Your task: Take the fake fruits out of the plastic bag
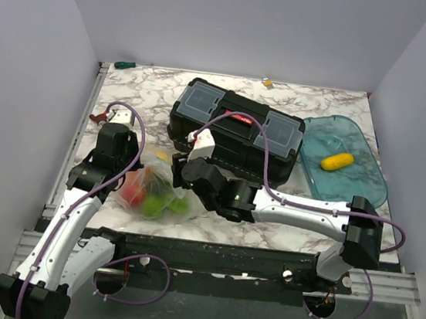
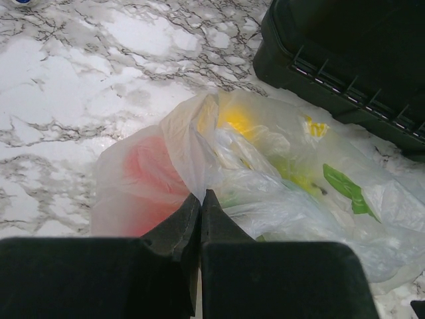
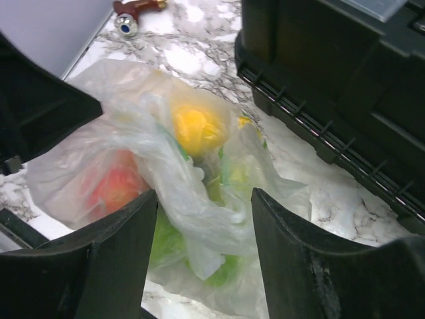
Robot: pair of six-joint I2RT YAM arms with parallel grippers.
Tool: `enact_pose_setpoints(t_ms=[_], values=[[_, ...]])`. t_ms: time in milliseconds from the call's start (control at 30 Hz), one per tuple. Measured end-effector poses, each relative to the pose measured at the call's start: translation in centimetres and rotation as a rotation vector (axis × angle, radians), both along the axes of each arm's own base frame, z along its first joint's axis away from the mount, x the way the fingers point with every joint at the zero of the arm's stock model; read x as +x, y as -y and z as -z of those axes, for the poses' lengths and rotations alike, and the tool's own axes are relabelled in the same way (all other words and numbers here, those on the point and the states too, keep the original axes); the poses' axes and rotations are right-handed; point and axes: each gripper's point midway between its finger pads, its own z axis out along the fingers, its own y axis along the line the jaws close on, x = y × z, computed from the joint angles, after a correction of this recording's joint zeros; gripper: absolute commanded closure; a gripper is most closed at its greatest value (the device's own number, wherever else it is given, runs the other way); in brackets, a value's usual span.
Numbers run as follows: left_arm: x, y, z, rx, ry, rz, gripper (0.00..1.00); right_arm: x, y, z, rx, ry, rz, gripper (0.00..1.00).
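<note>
While fake fruits [image 3: 196, 126] sit inside plastic bag [image 1: 155, 191] on worktop [image 1: 143, 96] by black toolbox [image 1: 237, 123], left hand [image 2: 200, 199] is pinched shut on film; right hand [image 3: 202, 199] is part-open astride a fold, holding nothing. Risk: closing grabs film w/ fruit, so bag drags along.

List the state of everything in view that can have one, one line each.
plastic bag, crumpled, not yet emptied.
fake fruits, red, yellow and green ones inside the bag.
left gripper, shut, pinching the bag's film.
right gripper, open, fingers either side of the bag's bunched film.
yellow fruit, out of the bag, lying in the blue tray.
black toolbox, lid closed.
</note>
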Motion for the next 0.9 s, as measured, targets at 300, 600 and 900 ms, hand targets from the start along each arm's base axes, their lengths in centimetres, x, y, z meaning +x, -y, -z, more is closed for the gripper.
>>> enact_pose_setpoints(t_ms=[300, 600, 900], values=[[0.0, 0.3, -0.1, -0.009, 0.004, 0.016, 1.00, -0.1, -3.4, 0.7, -0.115, 0.030, -0.080, 0.24], [0.0, 0.6, -0.1, -0.017, 0.002, 0.028, 1.00, 0.5, -3.4, 5.2, -0.307, 0.012, -0.065, 0.37], [0.0, 0.6, -0.1, -0.019, 0.002, 0.030, 1.00, 0.8, -2.1, 5.8, -0.328, 0.021, -0.009, 0.62]])
